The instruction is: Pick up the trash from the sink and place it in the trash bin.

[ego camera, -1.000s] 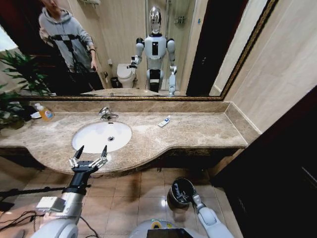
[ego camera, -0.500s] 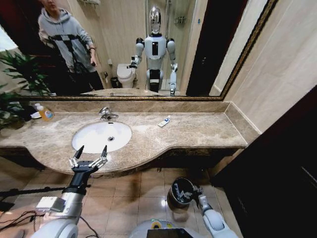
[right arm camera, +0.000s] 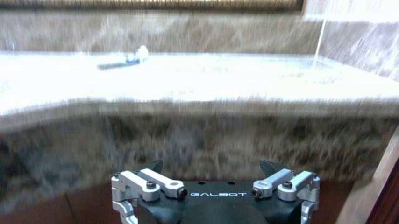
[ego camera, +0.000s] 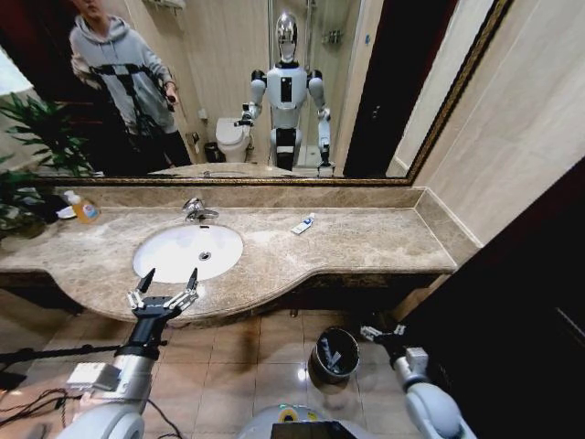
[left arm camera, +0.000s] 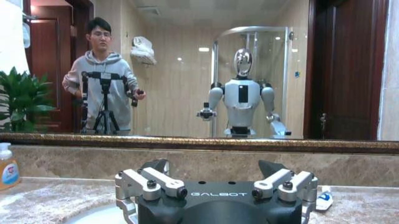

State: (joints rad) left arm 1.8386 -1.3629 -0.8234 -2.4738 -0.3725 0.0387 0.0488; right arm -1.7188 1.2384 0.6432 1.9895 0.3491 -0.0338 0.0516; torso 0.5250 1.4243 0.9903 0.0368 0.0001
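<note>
In the lower left of the head view, the left end effector (ego camera: 167, 285) hovers at the front edge of the brown marble worktop (ego camera: 366, 240), just in front of the sink (ego camera: 187, 251). Its two dark fingers are spread wide with nothing between them. The sink is a white oval basin with a central drain, and a chrome faucet (ego camera: 196, 210) stands at its back rim.

In the lower right of the frame, the right end effector (ego camera: 382, 335) is well above the tiled floor, to the right of the trash bin (ego camera: 332, 355). Its fingers stand apart and hold nothing. The trash bin is a small round black bucket with a shiny rim, standing on the floor below the worktop's front edge; pale bits lie inside it.

A small white tube with blue print (ego camera: 303, 224) lies on the worktop to the right of the sink, near the mirror. In the right wrist view the same tube (right arm camera: 124, 59) lies on the worktop above the end effector. A yellow soap bottle (ego camera: 84, 208) stands at the far left of the worktop, near a green plant (ego camera: 37, 137).
</note>
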